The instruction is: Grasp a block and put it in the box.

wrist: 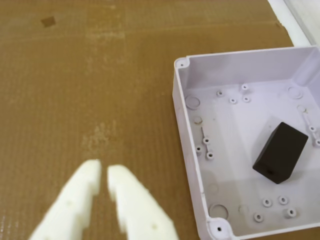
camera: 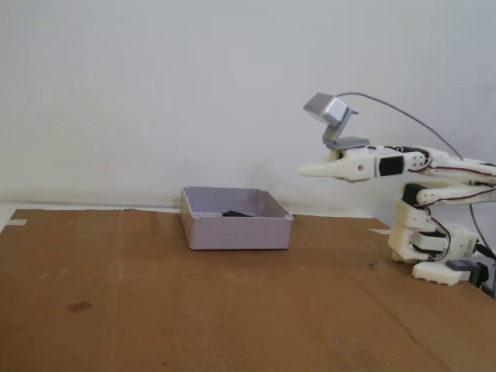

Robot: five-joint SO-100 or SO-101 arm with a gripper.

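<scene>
Wrist view: the black block [wrist: 280, 152] is sitting tilted inside the white box [wrist: 186, 117], over on the right. The white pincer [wrist: 104, 176] is at lower left over the brown cardboard counter [wrist: 75, 100], tips nearly pressed together, pinching nothing.

Fixed view: pincer [camera: 304, 170] hangs in the air right of the box [camera: 236, 230], block [camera: 235, 213] inside.

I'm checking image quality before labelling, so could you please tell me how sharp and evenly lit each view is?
Wrist view: the gripper is soft and overexposed, its white fingers lacking detail; the box and black block are fairly sharp. Fixed view: even, diffuse light, faint shadows; the block inside the box is only a dark sliver.
</scene>
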